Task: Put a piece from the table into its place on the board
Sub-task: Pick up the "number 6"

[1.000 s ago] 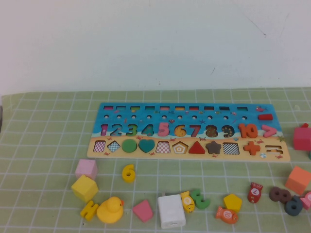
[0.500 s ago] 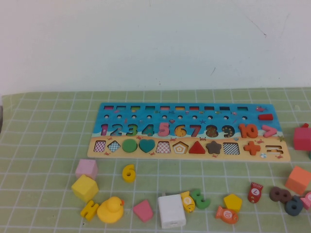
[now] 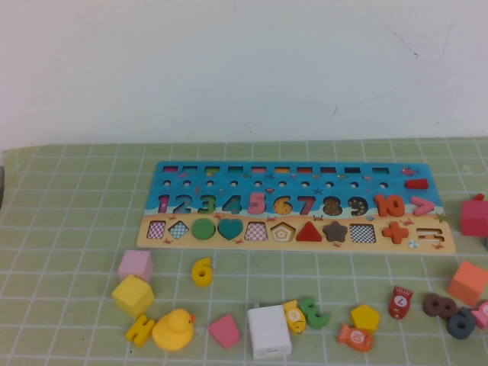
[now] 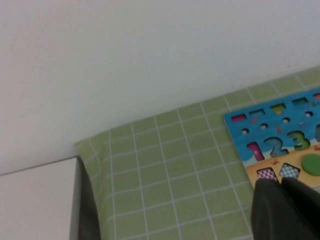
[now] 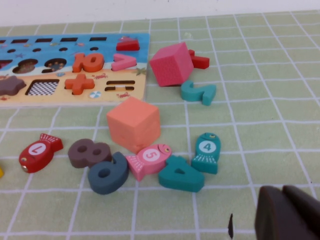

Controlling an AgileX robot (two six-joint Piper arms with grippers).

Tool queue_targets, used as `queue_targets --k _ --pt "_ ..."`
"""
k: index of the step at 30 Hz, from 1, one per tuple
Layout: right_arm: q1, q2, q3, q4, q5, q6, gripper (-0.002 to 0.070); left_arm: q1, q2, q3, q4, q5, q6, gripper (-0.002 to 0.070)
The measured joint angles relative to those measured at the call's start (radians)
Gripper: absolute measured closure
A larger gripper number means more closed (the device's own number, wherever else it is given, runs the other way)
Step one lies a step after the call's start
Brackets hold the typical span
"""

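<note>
The left gripper [image 4: 282,187] hangs off the table's [image 3: 76,221] left side, above the mat near the board's [image 3: 183,183] left end, its fingers pressed together and holding nothing. Toward the front left corner of the table sit a pink cube [image 3: 135,264], a yellow cube [image 3: 133,295], a yellow letter H [image 3: 139,329] and a yellow duck [image 3: 174,329]. The piece [image 3: 201,271], a yellow 6, lies flat on the mat just in front of the board's near edge, below the green circle and teal heart, apart from everything else. Its place [image 3: 283,204] in the numeral row shows orange-brown between the pink 5 and the red 7. Along the front edge follow a pink pentagon [image 3: 224,331], a white block [image 3: 268,331], a green numeral [image 3: 314,312] and a yellow pentagon [image 3: 365,316]. Near the right edge lie an orange cube [image 3: 467,282], a brown 8 [image 3: 440,306] and a dark blue 6 [image 5: 108,173]. The right gripper [image 5: 290,210] hovers over bare mat at the front right corner, jaws together, empty.
</note>
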Motion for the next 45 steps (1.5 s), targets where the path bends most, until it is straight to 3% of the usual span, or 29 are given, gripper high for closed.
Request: queue_targets --k 9,19,24,29,33,38,41,45 --pt "0.000 0.000 0.000 0.000 0.000 0.000 0.0679 0.000 0.334 -0.019 -0.078 -0.072 -0.072 0.0677" --pt "0.000 0.000 0.000 0.008 0.000 0.000 0.0679 -0.013 0.680 -0.288 -0.162 0.176 -0.086 0.0677" --pt "0.000 0.000 0.000 0.008 0.000 0.000 0.0679 -0.123 0.774 -0.338 -0.171 0.178 -0.095 0.0677" --pt "0.000 0.000 0.000 0.008 0.000 0.000 0.0679 -0.287 0.870 -0.342 -0.058 0.172 -0.229 0.0674" --pt "0.000 0.000 0.000 0.008 0.000 0.000 0.0679 -0.358 0.962 -0.342 0.010 0.172 -0.333 0.0590" --pt "0.000 0.000 0.000 0.008 0.000 0.000 0.0679 -0.371 1.061 -0.342 0.015 0.172 -0.356 0.0311" --pt "0.000 0.000 0.000 0.008 0.000 0.000 0.0679 -0.371 1.091 -0.346 0.018 0.170 -0.359 0.0260" --pt "0.000 0.000 0.000 0.008 0.000 0.000 0.0679 -0.371 1.116 -0.347 0.016 0.153 -0.366 0.0245"
